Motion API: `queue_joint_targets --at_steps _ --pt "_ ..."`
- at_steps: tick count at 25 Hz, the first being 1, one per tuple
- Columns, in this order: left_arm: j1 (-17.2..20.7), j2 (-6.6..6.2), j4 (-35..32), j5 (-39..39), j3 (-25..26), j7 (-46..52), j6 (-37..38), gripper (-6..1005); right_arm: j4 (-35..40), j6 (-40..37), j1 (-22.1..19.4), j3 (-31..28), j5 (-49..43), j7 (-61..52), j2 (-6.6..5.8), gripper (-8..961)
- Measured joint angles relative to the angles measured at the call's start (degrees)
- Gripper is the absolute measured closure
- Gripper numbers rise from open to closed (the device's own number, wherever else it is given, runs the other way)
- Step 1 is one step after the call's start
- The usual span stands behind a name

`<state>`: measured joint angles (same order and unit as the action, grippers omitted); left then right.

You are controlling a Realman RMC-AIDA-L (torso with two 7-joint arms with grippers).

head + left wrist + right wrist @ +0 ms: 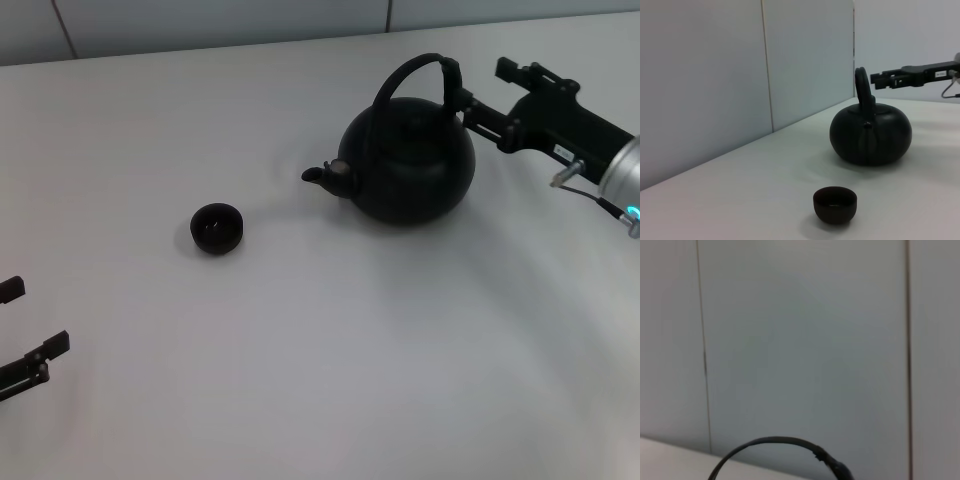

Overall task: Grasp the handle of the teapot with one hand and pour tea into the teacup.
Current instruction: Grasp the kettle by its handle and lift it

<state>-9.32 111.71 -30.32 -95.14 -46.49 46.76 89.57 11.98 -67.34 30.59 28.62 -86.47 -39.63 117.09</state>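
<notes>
Teapot [410,165] and teacup [217,228] are set apart on the white table [300,380], the pot toward the far right with its spout turned left, the cup nearer and to the left. The right gripper [468,105] is reached in from the right, its fingers spread just short of the thick sleeved part of the handle [415,75]; contact cannot be confirmed. The step in hand is judged to be the approach to the grasp. Next, the fingers would need to be closed firmly on the sleeve before the pot is lifted and carried left over the cup. The left gripper [25,335] is parked at the near left, seemingly spread.
</notes>
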Motion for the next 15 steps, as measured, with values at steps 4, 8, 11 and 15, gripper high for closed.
queue_joint_targets --at_steps 4,8,11,15 --pt "-0.01 0.0 -0.01 0.1 0.0 0.0 0.07 197 0.42 4.08 1.91 1.98 -0.04 -1.25 -0.21 239" --pt "-0.26 -0.01 -0.01 0.11 0.0 0.0 0.04 197 0.4 5.77 2.56 2.1 -0.21 -1.34 -0.24 240" --pt "-0.51 -0.01 -0.01 0.06 0.0 0.0 0.02 197 0.41 6.32 2.83 2.25 -0.57 -1.37 -0.23 240" --pt "-0.53 -0.01 -0.01 0.07 -0.01 0.0 0.06 197 0.1 6.51 3.3 2.65 -0.85 -1.42 -0.2 240"
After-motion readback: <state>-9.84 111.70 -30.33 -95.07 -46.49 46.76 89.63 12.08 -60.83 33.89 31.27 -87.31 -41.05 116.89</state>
